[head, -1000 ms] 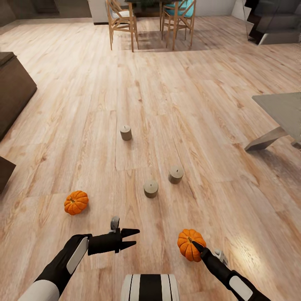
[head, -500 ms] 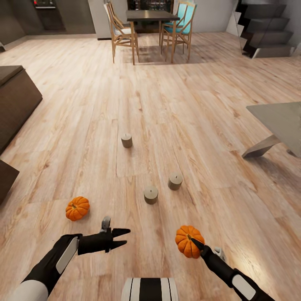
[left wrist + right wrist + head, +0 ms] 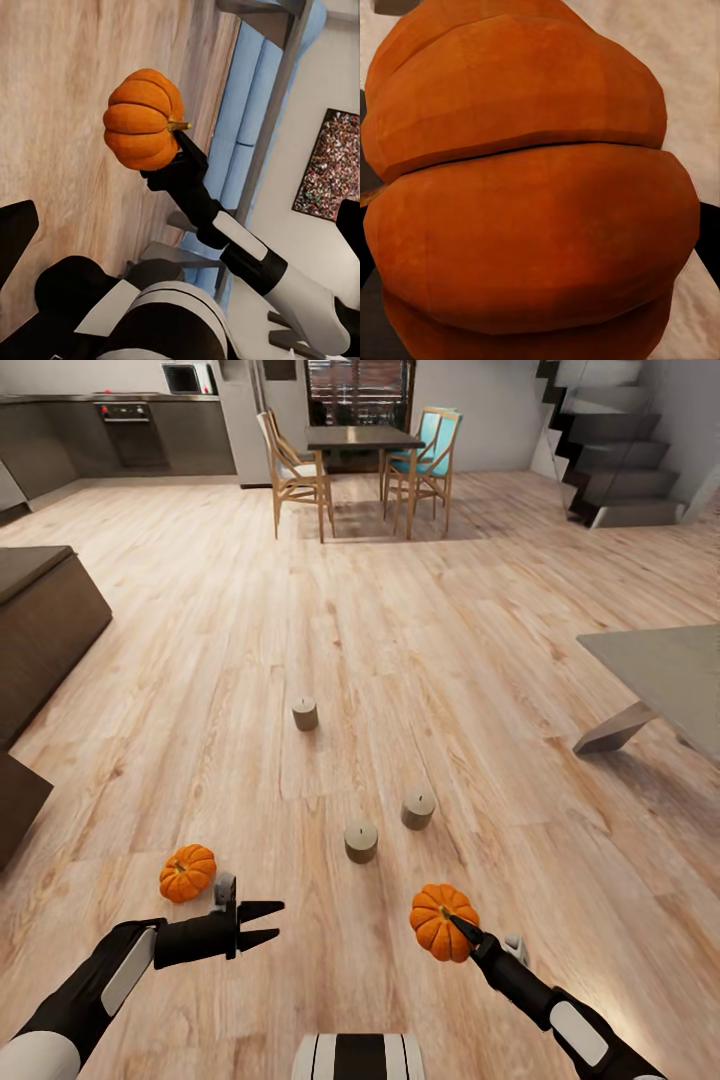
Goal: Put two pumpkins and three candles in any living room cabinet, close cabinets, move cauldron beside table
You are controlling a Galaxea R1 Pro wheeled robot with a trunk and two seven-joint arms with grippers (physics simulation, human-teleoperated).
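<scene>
Wooden floor [image 3: 400, 640] carries three candles [image 3: 361, 840] at twelve o'clock; our right tool [image 3: 462, 932] pinches one pumpkin [image 3: 440, 922]; our left tool [image 3: 262, 924] is spread; nothing stowed yet, we judge.

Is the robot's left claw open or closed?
Open. In the head view the left gripper has its two black fingers spread apart with nothing between them, hovering near the pumpkin on the floor.

Two orange pumpkins [image 3: 187, 872] [image 3: 442, 922], three floor candles [image 3: 305, 713] [image 3: 361, 840] [image 3: 418, 809].

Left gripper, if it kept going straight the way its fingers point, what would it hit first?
Probably the pumpkin held in the right gripper: the left gripper points across toward it, and its wrist camera faces it. Depth is uncertain.
</scene>
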